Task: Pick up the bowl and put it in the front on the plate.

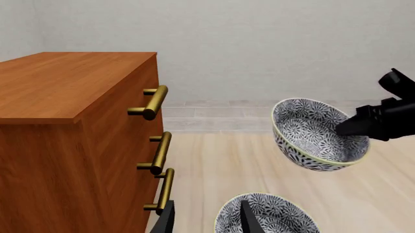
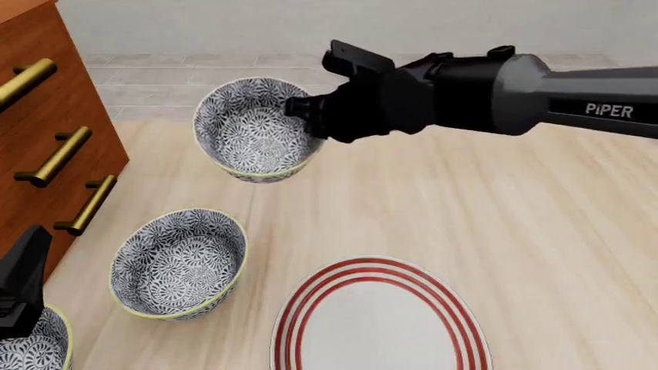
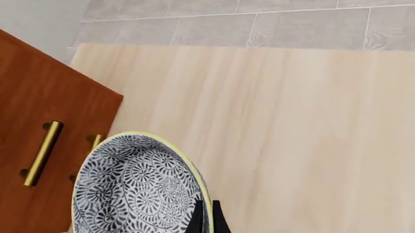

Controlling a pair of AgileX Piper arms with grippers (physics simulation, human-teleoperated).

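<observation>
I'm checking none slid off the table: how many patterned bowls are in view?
3. One bowl is lifted and tilted in the right gripper; a second bowl sits left of the plate; a third bowl is cut off at the front view's bottom-left corner.

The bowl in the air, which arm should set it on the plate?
Right. Its gripper already pinches the rim of the bowl, held off the table; the left gripper holds nothing.

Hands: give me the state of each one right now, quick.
Left hand: fingers apart, holding nothing, above a bowl on the table.
Right hand: closed on the rim of the lifted bowl, which hangs tilted.
</observation>
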